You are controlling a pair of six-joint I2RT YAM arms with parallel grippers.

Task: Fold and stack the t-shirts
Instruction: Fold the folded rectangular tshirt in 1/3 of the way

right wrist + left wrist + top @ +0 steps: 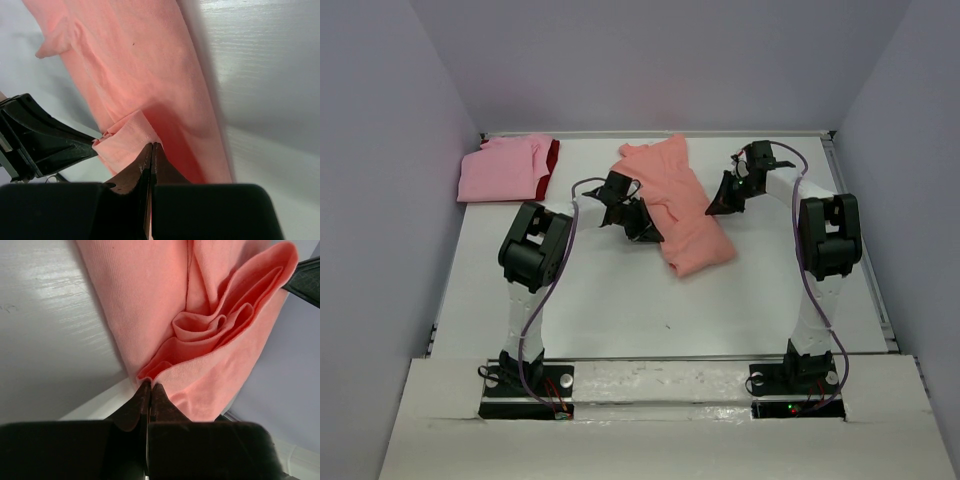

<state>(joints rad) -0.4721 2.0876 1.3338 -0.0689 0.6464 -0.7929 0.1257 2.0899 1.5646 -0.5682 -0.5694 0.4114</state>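
Salmon-orange cotton fills both wrist views. The salmon-orange t-shirt (675, 205) lies as a long, loosely folded band on the white table (600, 310), running diagonally between the 2 arms.

The left gripper (650, 232) has its jaws pressed fully together, with no gap showing, and they pinch the shirt's edge. In the left wrist view several layers of fabric converge right at the dark fingertips (134, 412), and a rolled swirl of folds sits just beyond them and to their right.

The right gripper (713, 208) meets the opposite edge of the same band, directly across the cloth from the left jaws. Its jaws are closed tight too. In the right wrist view a small bunched fold of the shirt sits at the very tips of its fingers (132, 175) and runs down into the seam between them — the cloth is gripped there. The rest of the shirt stretches away beyond the tips, mostly smooth, with 1 sleeve-like flap at its far left end.

Well apart from both sets of jaws, past the left gripper toward the far left corner, lies the folded pink t-shirt (500, 170). A strip of the dark red t-shirt (553, 160) shows along the side facing the jaws.
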